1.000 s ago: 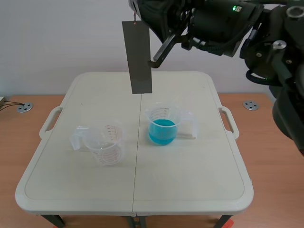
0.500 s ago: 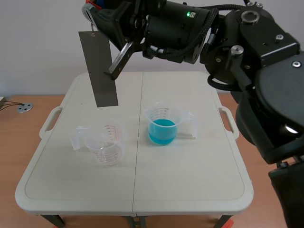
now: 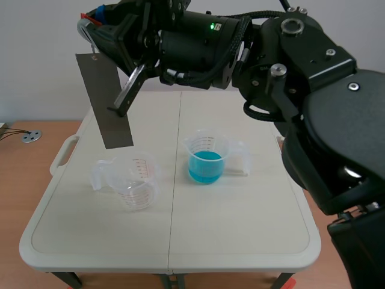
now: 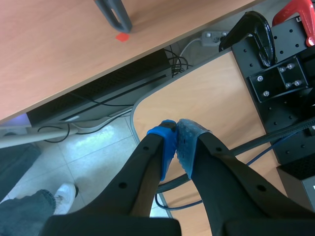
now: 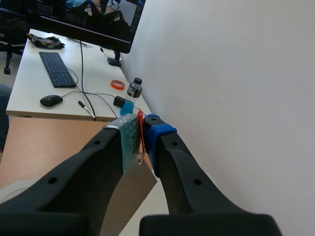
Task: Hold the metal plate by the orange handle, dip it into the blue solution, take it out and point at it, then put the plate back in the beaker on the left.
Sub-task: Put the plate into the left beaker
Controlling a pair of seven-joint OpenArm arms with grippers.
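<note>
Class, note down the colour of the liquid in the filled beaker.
The liquid is bright blue, leaning turquoise. The scene view shows it best.

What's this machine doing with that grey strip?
The right gripper holds a flat grey metal plate by its orange handle; the plate hangs in the air near the empty clear plastic beaker on the white table. A clear beaker of blue solution stands beside it. The left gripper is shut, off the table.

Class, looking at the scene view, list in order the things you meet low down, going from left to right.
A round metal disc → empty clear beaker → beaker of blue solution.
</note>
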